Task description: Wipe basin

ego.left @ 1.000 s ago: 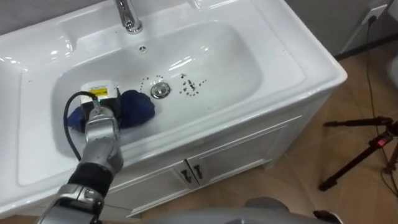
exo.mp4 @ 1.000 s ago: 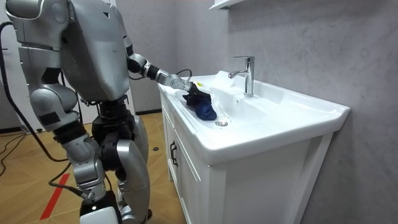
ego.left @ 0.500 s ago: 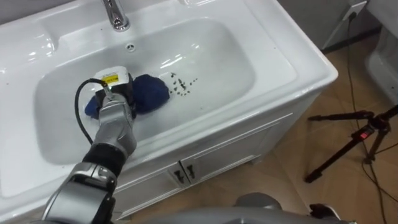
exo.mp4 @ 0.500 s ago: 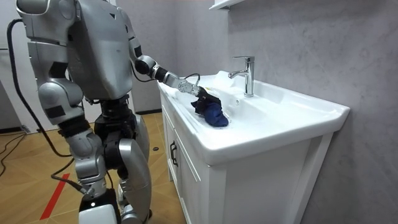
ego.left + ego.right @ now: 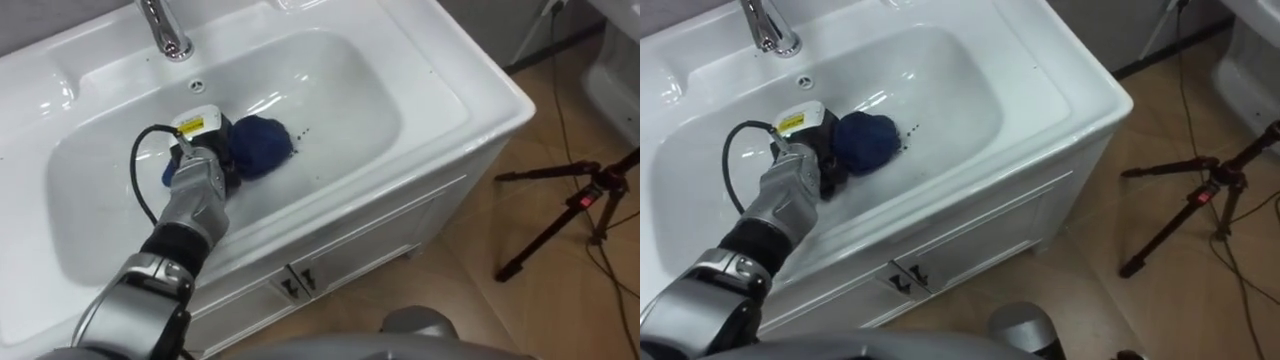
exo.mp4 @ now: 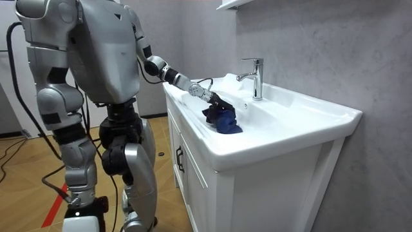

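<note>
- My left hand is down inside the white ceramic basin, its back turned to my head camera.
- Its fingertips are buried against the crumpled dark blue cloth, so I cannot tell whether they are curled round the fabric or just pressing on it.
- The cloth lies bunched on the basin floor near the middle, touching the front of the hand on its right side.
- A few small dark specks sit on the white surface just beside the cloth's right edge.
- The chrome tap stands on the back ledge, with a small round overflow hole below it.
- In the room view I stand close against the white vanity cabinet, left arm stretched over its rim.
- A black tripod stands on the wooden floor, well apart to my right.
</note>
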`<state>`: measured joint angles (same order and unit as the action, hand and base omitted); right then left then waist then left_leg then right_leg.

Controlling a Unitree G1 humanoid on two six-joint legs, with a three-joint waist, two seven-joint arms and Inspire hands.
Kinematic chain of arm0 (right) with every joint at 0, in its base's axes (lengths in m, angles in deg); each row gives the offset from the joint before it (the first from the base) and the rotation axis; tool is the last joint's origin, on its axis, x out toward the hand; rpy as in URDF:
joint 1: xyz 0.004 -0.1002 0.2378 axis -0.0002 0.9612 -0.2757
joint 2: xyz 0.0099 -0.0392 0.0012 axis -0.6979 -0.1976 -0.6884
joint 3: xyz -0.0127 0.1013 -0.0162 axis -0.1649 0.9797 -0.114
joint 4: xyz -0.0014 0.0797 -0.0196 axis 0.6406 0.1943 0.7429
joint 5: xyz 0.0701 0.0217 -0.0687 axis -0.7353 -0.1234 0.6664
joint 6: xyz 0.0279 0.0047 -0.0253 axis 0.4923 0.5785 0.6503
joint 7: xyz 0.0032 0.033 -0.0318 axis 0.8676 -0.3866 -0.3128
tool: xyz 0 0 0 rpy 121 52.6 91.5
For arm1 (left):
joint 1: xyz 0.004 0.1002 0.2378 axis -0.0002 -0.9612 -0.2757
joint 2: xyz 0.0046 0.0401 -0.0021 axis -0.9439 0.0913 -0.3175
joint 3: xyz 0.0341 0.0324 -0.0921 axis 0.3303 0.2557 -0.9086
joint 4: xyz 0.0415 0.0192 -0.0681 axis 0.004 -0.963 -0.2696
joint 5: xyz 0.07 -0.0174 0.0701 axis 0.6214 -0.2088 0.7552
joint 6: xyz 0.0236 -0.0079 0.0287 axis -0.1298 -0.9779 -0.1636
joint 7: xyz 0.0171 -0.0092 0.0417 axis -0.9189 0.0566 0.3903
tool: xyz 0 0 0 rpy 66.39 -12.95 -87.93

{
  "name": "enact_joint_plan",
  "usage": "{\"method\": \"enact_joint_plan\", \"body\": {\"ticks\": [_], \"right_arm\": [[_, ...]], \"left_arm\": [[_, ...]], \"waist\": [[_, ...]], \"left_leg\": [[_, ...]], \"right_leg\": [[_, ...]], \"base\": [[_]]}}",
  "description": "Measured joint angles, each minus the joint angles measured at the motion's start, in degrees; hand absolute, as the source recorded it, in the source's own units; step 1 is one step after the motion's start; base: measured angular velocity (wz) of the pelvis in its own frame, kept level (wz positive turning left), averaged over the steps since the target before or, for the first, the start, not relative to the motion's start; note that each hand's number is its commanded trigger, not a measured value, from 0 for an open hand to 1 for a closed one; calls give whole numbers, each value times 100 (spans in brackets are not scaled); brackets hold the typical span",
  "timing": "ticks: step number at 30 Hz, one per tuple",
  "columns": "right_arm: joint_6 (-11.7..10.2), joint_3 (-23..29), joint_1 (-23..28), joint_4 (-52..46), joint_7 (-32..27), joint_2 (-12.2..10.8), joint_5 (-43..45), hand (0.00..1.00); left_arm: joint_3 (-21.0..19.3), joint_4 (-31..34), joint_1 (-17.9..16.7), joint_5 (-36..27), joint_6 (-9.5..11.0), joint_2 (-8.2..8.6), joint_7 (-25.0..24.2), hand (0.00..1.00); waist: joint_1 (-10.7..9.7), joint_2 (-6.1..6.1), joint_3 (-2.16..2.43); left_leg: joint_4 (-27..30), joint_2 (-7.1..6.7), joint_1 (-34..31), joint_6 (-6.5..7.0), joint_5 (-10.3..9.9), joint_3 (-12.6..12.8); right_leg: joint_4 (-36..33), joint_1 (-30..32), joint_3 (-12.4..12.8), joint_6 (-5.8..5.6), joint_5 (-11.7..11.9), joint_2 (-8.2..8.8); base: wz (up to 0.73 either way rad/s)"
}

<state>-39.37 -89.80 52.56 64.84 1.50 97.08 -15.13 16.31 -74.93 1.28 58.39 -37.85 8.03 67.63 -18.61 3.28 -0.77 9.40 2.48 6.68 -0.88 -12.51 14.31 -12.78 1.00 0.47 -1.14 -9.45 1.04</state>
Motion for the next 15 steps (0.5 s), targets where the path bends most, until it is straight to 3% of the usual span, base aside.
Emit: {"method": "enact_joint_plan", "body": {"ticks": [4,8,10,15], "right_arm": [[-70,-5,-28,89,55,11,-24,0],[-109,-3,-62,257,96,14,-102,0],[-113,0,-123,298,103,9,-157,0],[-118,8,-166,327,137,70,-176,0]], "left_arm": [[10,-4,67,-188,220,28,19,100],[229,-13,316,-405,289,144,25,100],[264,-10,414,-426,326,237,30,100],[519,199,735,-641,410,251,52,100]], "waist": [[-14,5,-21],[-65,12,-61],[-162,67,-39],[-295,199,-17]], "left_leg": [[6,-3,-1,0,0,102],[4,-13,-16,2,-1,142],[-3,-15,-31,4,-2,139],[-49,-16,-46,4,-3,151]], "right_leg": [[-66,76,108,-5,0,-20],[-82,128,183,-23,6,-26],[-71,131,178,-25,7,-21],[13,138,194,-33,58,-37]], "base": [[-13],[-8],[0],[-5]]}}
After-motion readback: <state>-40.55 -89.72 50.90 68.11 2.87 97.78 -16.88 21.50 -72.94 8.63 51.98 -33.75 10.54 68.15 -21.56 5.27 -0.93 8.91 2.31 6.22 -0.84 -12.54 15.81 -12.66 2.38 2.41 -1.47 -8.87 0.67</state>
